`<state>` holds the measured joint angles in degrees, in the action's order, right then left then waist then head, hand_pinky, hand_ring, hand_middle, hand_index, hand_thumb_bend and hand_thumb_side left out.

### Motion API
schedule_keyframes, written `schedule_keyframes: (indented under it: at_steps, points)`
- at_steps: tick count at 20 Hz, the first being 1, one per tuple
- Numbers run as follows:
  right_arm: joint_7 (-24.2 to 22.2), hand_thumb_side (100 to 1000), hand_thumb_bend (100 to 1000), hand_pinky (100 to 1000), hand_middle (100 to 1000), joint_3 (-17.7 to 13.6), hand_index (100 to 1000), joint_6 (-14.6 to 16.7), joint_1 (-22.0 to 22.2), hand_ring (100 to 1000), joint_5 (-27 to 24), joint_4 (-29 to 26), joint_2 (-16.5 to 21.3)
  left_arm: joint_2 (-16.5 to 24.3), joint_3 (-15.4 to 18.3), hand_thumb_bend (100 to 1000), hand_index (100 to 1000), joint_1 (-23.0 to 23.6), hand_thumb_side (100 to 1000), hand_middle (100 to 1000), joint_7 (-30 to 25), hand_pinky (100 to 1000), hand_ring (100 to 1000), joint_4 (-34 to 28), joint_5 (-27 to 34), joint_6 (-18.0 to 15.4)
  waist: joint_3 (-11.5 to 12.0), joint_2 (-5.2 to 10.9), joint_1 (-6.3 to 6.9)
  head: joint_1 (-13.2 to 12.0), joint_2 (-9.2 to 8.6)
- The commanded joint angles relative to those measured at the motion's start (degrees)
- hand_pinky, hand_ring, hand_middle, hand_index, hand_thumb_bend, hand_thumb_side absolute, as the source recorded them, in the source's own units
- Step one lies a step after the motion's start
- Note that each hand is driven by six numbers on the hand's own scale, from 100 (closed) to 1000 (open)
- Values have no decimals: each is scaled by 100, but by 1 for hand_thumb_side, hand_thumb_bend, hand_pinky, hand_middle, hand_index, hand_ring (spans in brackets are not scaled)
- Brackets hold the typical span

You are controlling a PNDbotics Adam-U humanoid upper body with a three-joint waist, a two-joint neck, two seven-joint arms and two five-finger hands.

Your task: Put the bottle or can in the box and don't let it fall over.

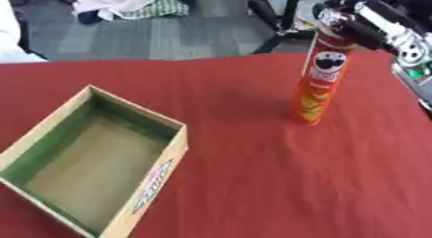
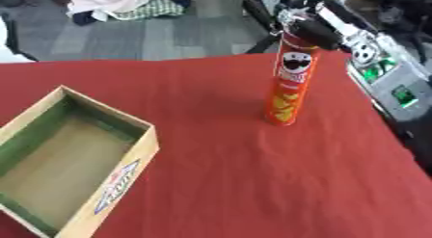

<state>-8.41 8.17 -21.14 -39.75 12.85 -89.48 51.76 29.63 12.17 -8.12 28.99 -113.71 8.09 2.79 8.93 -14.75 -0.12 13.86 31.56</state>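
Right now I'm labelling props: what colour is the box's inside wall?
Green walls on the box, tan floor; left eye view shows it best.

A tall red and orange can (image 1: pixel 321 78), printed with a moustached face, is seen standing upright on its base, leaning slightly, at about two o'clock on the red surface. Its top is gripped by black fingers. An open cardboard box (image 1: pixel 156 181), green along its inner walls and tan on its floor, is set askew at about eight o'clock, well apart from the can.
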Motion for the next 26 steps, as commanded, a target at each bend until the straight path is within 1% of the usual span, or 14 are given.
schedule_keyframes:
  at_steps: [1,2,5,7,10,11,12,13,15,17,18,20,21,26]
  points:
    - [-10,921,232,890,924,-27,919,30,-66,953,106,-31,237,99,43,539,702,-53,439,828,-18,873,816,-88,28,-10,0,63,11,14,-64]
    - [-22,915,235,889,925,-24,919,44,-67,953,165,-41,242,99,42,539,702,-56,439,828,-19,872,816,-88,29,-11,-1,62,11,15,-62]
    - [-112,803,284,872,927,-11,916,99,-78,949,327,-62,238,96,41,538,702,-60,439,828,-19,872,816,-88,35,-13,0,61,8,20,-71]
    - [-202,763,297,866,923,-5,913,134,-88,946,429,-65,235,96,42,538,701,-58,439,827,-18,872,816,-88,37,-13,1,62,7,22,-72]
    - [-294,763,297,866,923,-15,913,166,-97,946,531,-63,228,96,44,538,701,-56,439,827,-15,872,816,-88,39,-14,1,62,6,23,-70]
    - [-309,672,310,814,902,-18,899,171,-99,917,548,-62,226,96,44,538,701,-56,439,827,-15,872,816,-88,39,-15,1,63,6,23,-69]
    - [-346,614,317,722,888,-5,885,180,-100,887,569,-65,227,96,46,537,701,-55,440,828,-12,873,816,-88,39,-15,3,65,2,32,-65]
    - [-396,595,317,689,883,1,877,188,-104,875,594,-68,225,97,48,536,701,-54,440,828,-8,873,816,-88,40,-15,4,67,0,36,-63]
    - [-469,535,307,569,877,-5,863,193,-114,836,632,-73,220,99,51,536,701,-53,440,828,-3,873,816,-88,41,-16,3,69,-3,37,-66]
    - [-521,498,311,500,874,-11,855,195,-122,813,634,-79,212,98,55,525,701,-52,450,828,4,873,816,-88,42,-18,3,71,-5,38,-67]
    - [-539,487,294,485,873,-12,853,194,-124,808,628,-80,210,98,57,536,701,-50,440,828,7,873,816,-88,42,-19,4,71,-5,40,-69]
    - [-552,430,281,443,869,-15,847,180,-127,794,626,-74,208,97,61,535,701,-47,439,828,14,873,817,-88,42,-22,7,69,-4,42,-69]
    - [-554,430,281,443,869,-15,847,172,-129,794,628,-71,207,97,62,535,701,-46,439,828,16,873,817,-88,42,-24,8,68,-4,44,-70]
    - [-567,279,277,428,869,0,847,132,-138,790,711,-29,205,90,70,534,701,-45,439,827,29,874,817,-88,39,-29,22,57,-4,51,-77]
